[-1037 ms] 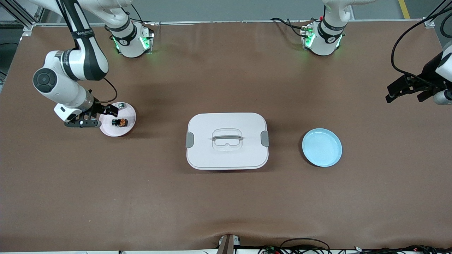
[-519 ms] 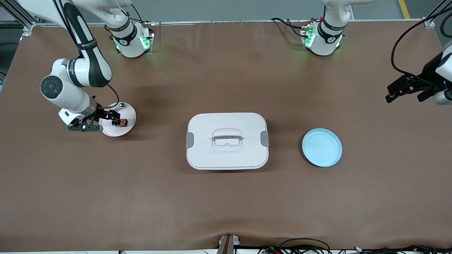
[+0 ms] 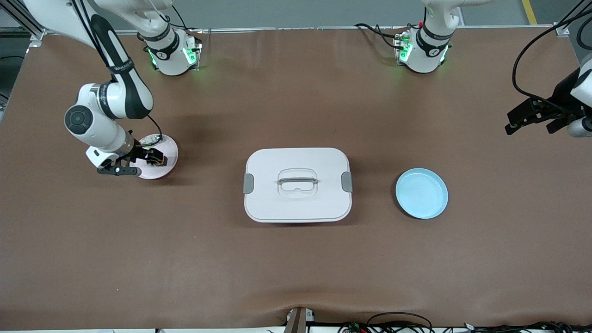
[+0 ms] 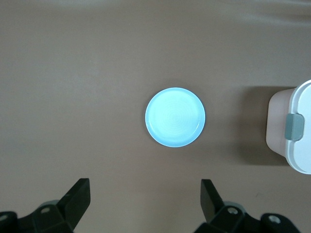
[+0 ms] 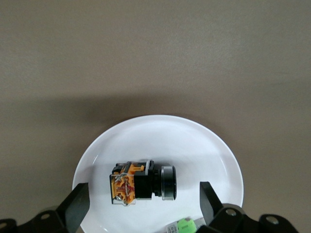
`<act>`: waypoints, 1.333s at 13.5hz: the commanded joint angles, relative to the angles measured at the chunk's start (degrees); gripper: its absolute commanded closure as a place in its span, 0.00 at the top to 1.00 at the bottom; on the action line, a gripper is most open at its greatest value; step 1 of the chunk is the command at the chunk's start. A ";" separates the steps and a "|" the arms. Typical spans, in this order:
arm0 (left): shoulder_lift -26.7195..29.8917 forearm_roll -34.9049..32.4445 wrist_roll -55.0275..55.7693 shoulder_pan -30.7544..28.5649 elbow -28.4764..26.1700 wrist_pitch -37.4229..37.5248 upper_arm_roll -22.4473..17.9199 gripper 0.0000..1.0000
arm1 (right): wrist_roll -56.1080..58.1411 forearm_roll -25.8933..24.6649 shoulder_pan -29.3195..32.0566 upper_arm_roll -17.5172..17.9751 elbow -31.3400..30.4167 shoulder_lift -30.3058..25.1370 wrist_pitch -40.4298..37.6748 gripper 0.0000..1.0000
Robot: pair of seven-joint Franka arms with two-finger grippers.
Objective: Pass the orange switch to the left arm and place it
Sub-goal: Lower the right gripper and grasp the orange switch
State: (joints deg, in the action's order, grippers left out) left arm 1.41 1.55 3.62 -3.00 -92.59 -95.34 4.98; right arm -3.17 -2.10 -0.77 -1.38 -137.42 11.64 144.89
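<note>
Front view: the right gripper (image 3: 149, 159) hangs low over the pink plate (image 3: 170, 150) at the right arm's end of the table, its fingers spread apart and hiding most of the orange switch (image 3: 159, 160), of which only a dark speck shows on the plate. The white lidded box (image 3: 297, 184) sits mid-table, and the blue plate (image 3: 421, 193) lies between it and the left arm's end. The left gripper (image 3: 532, 121) waits in the air above that end, fingers apart and empty.

Left wrist view: the two open fingertips (image 4: 77, 196) frame the blue plate (image 4: 175, 117) far below; a corner of the box (image 4: 291, 130) with a grey clip shows at the edge.

Right wrist view: the switch (image 5: 143, 181) lies on its side on the plate (image 5: 194, 141), a black cylindrical barrel with an orange block at one end. Its long axis runs across the gap between the parted fingers (image 5: 77, 204), neither of them touching it. A small green-and-silver part (image 5: 182, 226) lies beside it on the plate.
</note>
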 commanded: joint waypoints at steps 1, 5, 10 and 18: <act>-0.61 -0.40 -1.07 0.10 1.45 1.03 0.03 1.00 | -1.49 -0.80 -0.19 0.06 -0.65 1.63 2.58 1.00; -0.61 -0.32 -1.16 0.01 1.45 1.03 0.03 1.00 | -1.40 -0.80 -1.16 0.06 -4.26 4.09 10.75 1.00; -0.70 -0.40 -1.16 0.01 1.45 1.03 0.03 1.00 | -0.53 -0.89 -0.81 -0.03 -4.35 5.06 11.65 1.00; -0.70 -0.40 -1.16 0.01 1.45 1.03 0.03 1.00 | 0.71 -0.80 -0.55 -0.03 -4.35 4.54 10.15 0.00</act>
State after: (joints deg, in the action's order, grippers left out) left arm 1.39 1.55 3.62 -3.01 -92.59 -95.34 4.98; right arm -2.70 -2.12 -1.77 -1.42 -141.58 17.05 155.95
